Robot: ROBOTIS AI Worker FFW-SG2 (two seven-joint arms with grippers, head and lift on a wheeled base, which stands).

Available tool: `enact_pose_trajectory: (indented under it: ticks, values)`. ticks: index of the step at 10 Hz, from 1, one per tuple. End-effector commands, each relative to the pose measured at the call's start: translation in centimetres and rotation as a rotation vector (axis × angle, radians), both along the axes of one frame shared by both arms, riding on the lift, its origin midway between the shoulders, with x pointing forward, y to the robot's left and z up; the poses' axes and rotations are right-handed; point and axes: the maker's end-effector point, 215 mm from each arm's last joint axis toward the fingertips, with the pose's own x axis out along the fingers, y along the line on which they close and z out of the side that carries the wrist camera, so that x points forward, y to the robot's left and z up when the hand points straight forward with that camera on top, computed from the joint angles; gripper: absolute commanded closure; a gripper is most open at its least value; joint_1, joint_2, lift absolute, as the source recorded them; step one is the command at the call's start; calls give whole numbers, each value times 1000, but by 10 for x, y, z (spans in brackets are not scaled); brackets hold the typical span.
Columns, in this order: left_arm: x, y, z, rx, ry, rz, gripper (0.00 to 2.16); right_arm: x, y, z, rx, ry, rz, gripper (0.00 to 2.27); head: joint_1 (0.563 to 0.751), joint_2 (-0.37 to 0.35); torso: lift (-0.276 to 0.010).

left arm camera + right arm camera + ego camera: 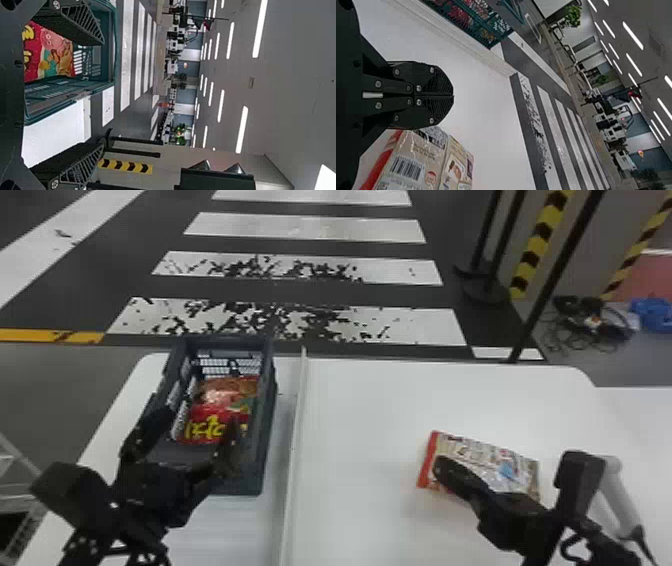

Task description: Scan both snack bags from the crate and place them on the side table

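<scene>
One table (350, 405) bears the crate (268, 410), where the left gripper (200, 419) gapes wide, empty, by the red bag (222, 395) inside. The right gripper (441, 466), closed on nothing, hangs by the tabletop's pale bag (500, 462); the right wrist view shows its barcode (407, 168).

Black arms (117, 530), boxy black housings (70, 490); flat black fingers (440, 83) with rounded tips, fine ribs, silvery round screws (432, 70).

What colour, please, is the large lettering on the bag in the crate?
Yellow on red; the snack bag shows it best in the head view.
</scene>
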Motion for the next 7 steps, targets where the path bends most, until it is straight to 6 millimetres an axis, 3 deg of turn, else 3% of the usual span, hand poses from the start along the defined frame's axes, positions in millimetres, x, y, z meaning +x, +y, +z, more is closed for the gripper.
enact_pose_trajectory:
  ticks: [1, 3, 7]
  values:
    - [-1, 0, 0, -2, -3, 1, 90, 0, 36, -11, -15, 15, 69, 2206, 695, 19, -98]
    - [-2, 5, 1, -2, -6, 6, 90, 5, 59, -31, -44, 42, 115, 2243, 695, 79, -98]
    - [-3, 9, 1, -7, -6, 8, 90, 36, 46, -30, -112, 1, 99, 2243, 695, 106, -98]
